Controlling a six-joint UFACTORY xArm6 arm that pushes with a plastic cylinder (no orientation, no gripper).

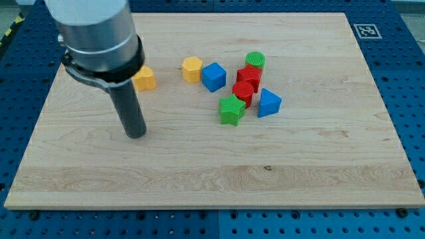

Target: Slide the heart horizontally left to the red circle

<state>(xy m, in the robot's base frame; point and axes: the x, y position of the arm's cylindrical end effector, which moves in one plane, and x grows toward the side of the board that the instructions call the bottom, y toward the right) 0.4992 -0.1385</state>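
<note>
Pale wooden board (199,166) lies on a blue perforated bench (405,40), with a small black-and-white marker (364,30) at the board's far right corner in the view. Toward the view's left, my tip (136,135) rests on bare wood; the rod has no jaws and holds nothing, and it touches no block. Just up and to the right of the tip, partly hidden behind the rod's grey housing, sits a yellow block (145,79) whose shape I cannot make out. Further right of the tip and above its level is a yellow hexagonal block (192,69), with a blue cube (214,76) just beside it. Well to the right of the tip, at slightly higher level, stands a green star-like block (232,109). Touching its upper right is the red circle (244,91), and another red block (250,76), a star, crowds against that one from above. A green cylinder (254,60) sits at the top of the cluster. Farthest right is a blue triangular block (268,103), just beside the red circle.
</note>
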